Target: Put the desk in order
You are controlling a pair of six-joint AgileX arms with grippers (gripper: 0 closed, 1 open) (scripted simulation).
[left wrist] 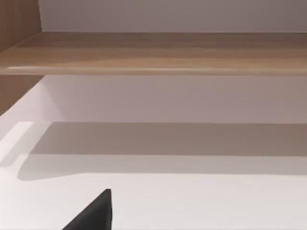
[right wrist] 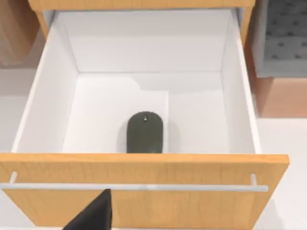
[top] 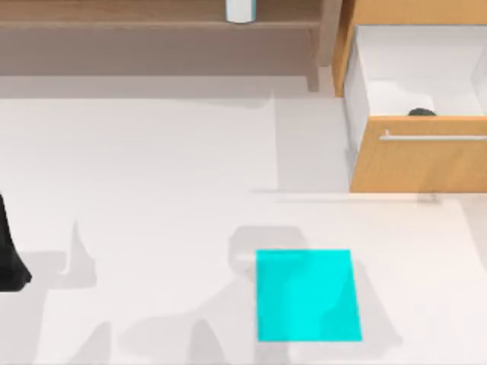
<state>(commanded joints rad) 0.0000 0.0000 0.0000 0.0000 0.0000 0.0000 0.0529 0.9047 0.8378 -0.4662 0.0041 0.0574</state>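
The desk [top: 152, 167] is a wide white top with a brown wooden shelf [top: 152, 24] along the back and a light-wood drawer unit [top: 426, 163] at the back right. The drawer stands pulled open, its silver bar handle [top: 434, 138] facing the front. Inside it lies a dark computer mouse [right wrist: 145, 132], just behind the front panel [right wrist: 144, 191]. My left arm [top: 9, 258] sits at the left edge. A dark part of my left gripper [left wrist: 93, 215] hangs over the white top, facing the shelf [left wrist: 153, 52]. My right gripper [right wrist: 93, 215] hovers in front of the drawer.
A cyan square mat [top: 307, 295] lies flat at the front centre-right. A white cylinder [top: 240, 9] stands on the shelf at the back. The drawer's white side walls [right wrist: 45, 81] enclose the mouse.
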